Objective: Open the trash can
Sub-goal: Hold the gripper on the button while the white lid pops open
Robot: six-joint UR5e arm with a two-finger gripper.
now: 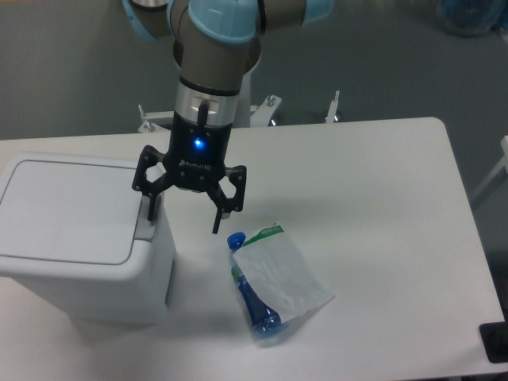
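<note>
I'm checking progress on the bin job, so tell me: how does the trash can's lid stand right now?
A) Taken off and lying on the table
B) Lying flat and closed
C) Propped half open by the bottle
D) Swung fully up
B: the trash can has its lid lying flat on top, while the open gripper hovers at its right edge.

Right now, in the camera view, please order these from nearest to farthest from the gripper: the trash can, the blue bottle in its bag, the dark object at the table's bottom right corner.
1. Trash can: one finger of the open gripper hangs at its right edge.
2. Blue bottle: just below and right of the gripper.
3. Dark object: far right corner.
</note>
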